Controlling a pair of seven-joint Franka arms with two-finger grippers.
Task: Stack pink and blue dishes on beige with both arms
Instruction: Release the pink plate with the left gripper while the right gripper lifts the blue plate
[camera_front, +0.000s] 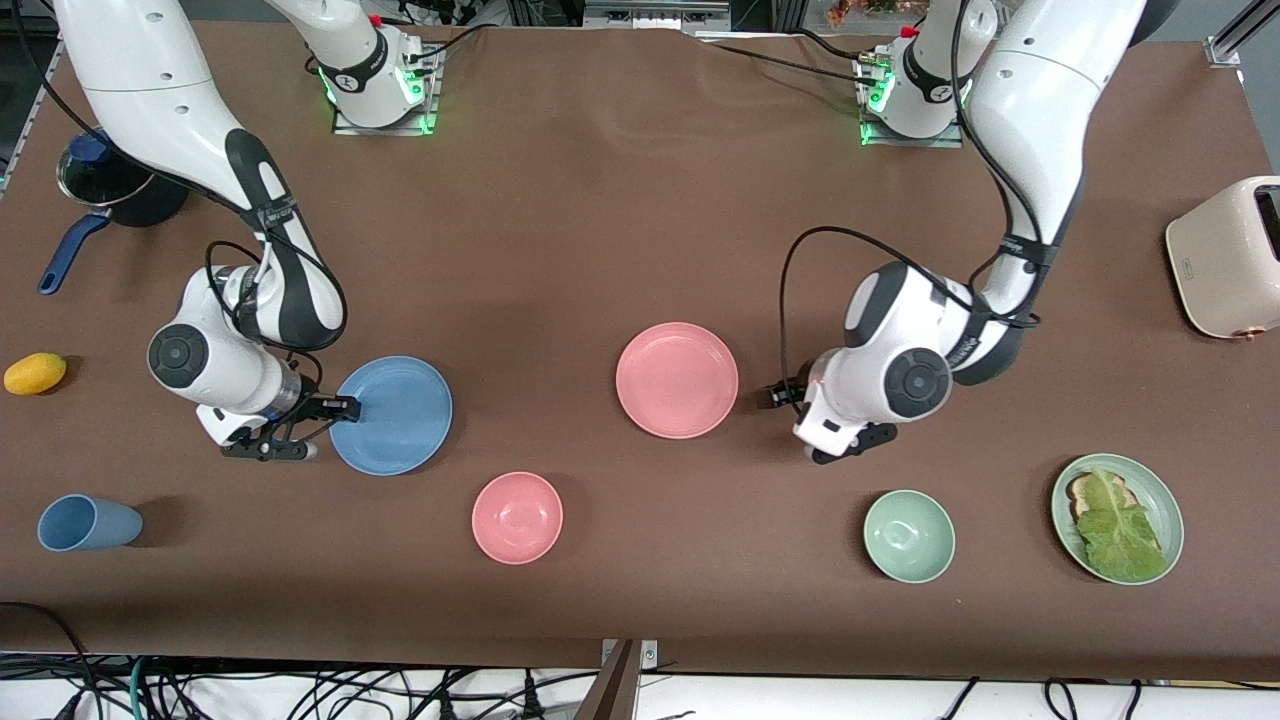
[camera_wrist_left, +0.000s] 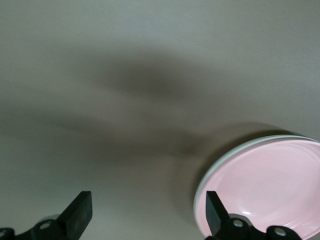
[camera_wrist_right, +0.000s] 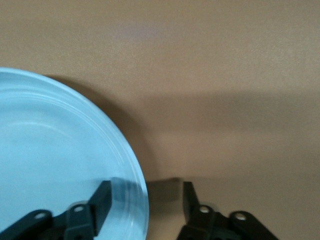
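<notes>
Brown table (camera_front: 620, 200) – right end effector (camera_wrist_right: 146, 197) open astride blue plate (camera_front: 392, 415) rim, left end effector (camera_wrist_left: 149, 212) open beside pink plate (camera_front: 677, 379)

Matte blue plate (camera_front: 392, 414) and pink plate (camera_front: 677, 379) on brown cloth-covered table (camera_front: 600, 200); glossy white arm shells (camera_front: 150, 90)

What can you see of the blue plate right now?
The blue plate is round, wide and shallow, matte light blue with a faint raised rim and nothing on it. It lies flat on the brown table, toward the right arm's end, farther from the front camera than the blue cup. The right gripper is open and straddles its rim, one finger over the plate's inside, the other off its edge. No grip shows yet.
</notes>
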